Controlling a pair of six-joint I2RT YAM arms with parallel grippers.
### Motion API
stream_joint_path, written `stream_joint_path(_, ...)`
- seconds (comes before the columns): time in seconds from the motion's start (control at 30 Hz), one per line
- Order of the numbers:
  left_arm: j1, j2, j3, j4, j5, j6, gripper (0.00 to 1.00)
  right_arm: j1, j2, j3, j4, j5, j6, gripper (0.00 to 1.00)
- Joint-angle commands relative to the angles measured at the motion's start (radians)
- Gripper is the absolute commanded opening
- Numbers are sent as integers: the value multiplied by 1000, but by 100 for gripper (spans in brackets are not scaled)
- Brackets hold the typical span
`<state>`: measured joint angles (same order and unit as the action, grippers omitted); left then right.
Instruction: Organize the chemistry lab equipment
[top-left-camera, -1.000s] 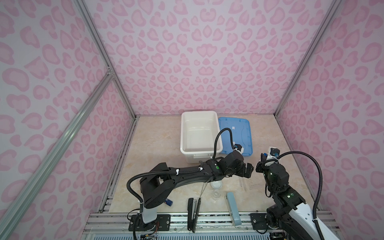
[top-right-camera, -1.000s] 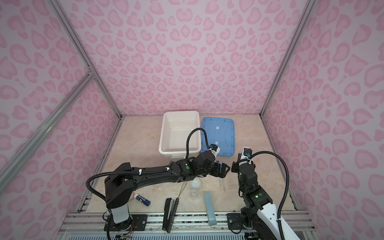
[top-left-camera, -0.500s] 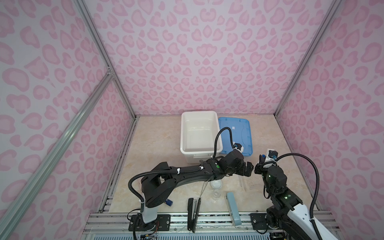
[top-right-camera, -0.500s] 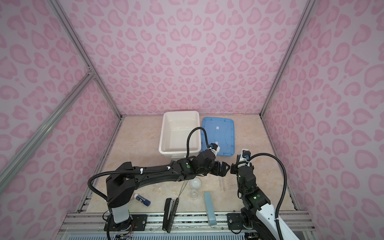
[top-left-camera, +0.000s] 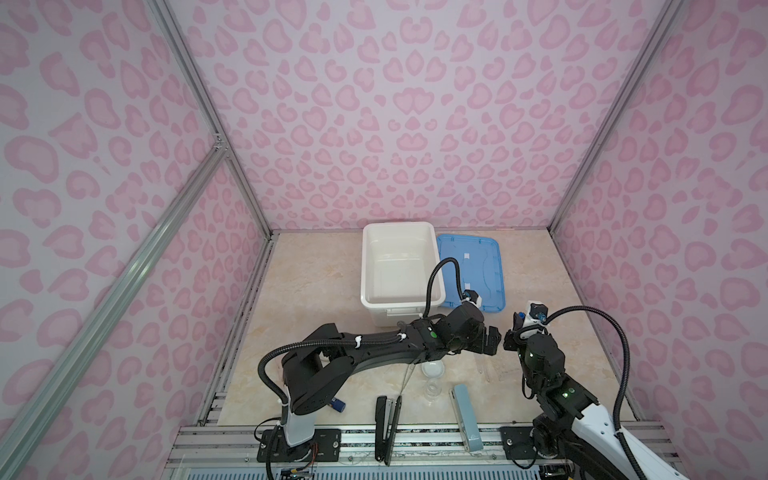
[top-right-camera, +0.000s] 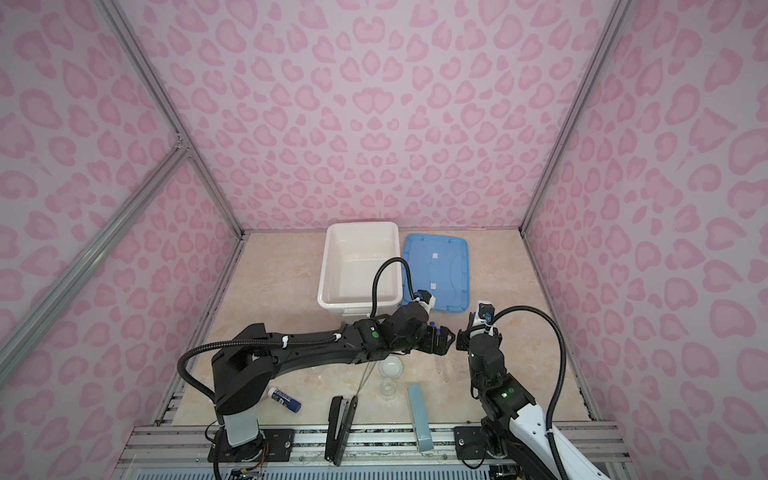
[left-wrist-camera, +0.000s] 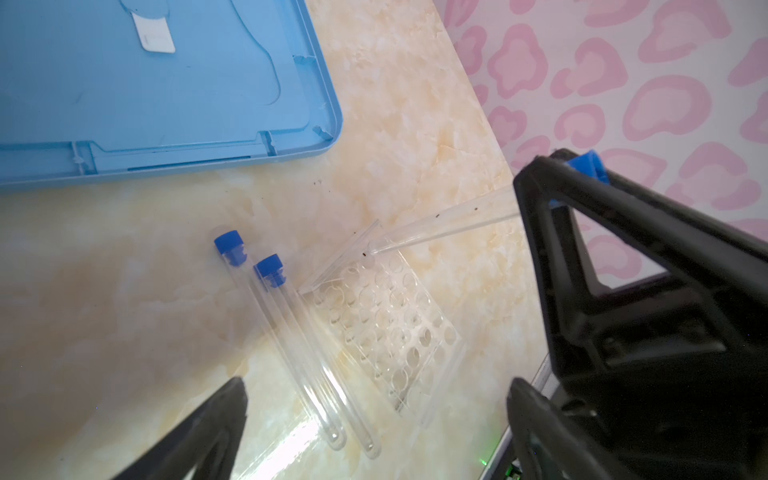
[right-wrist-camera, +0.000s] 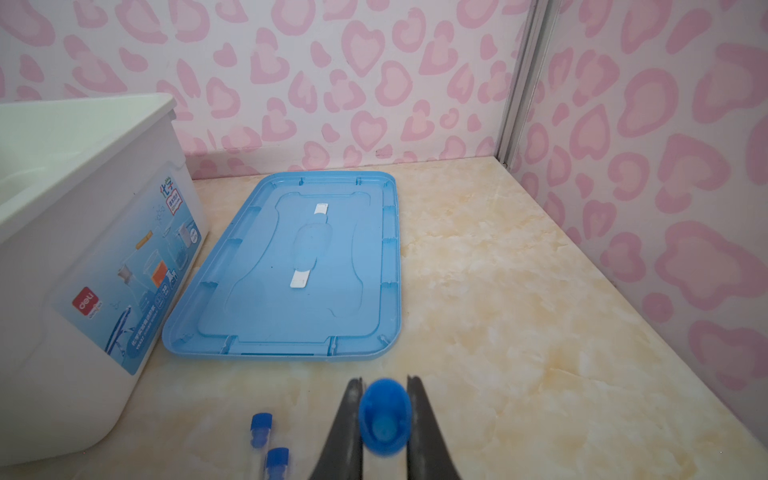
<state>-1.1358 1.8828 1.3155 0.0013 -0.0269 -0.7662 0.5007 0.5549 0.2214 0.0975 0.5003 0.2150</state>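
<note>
Near the front edge of the table (top-left-camera: 311, 291), at the left, lies a glue stick (top-right-camera: 284, 400), then a black stapler (top-right-camera: 338, 424).

The left arm (top-left-camera: 374, 349) rises from its base at the front left and stretches low across the table, past the middle. Behind it stands a white bin (top-left-camera: 401, 266), with a blue lid (top-left-camera: 478, 266) lying flat just beside it. In front of the forearm sit a white dish (top-right-camera: 392, 368) and a small clear beaker (top-right-camera: 388, 388), and beside them a pale-blue stapler (top-right-camera: 417, 415).

The left gripper (top-left-camera: 492, 338) is spread wide and holds nothing. It hangs above two tubes (left-wrist-camera: 286, 345) with blue caps, which lie side by side on the table, touching a clear rack (left-wrist-camera: 390, 324).

The right arm (top-left-camera: 552, 374) comes up folded from the front right. The right gripper (top-left-camera: 510, 337) faces the left one, tips close together. It is clamped on a third tube (left-wrist-camera: 449, 224) just below the blue cap. The tube is tilted, with its round end at a corner hole of the rack. Whether it has entered the hole cannot be told.
</note>
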Motion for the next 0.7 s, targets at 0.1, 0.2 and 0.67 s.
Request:
stream_joint_path(0.1,11,32,23,-55,-43,-10,91,42,28,11,25,118,36,13)
stream_joint_path(0.2,21,62,54,-31,11,-36,79,64,56,29,-3,161,75,13)
stream_joint_path(0.67,46,162,95,-46,145,-73,64,206,110,-11,11,368,203,12)
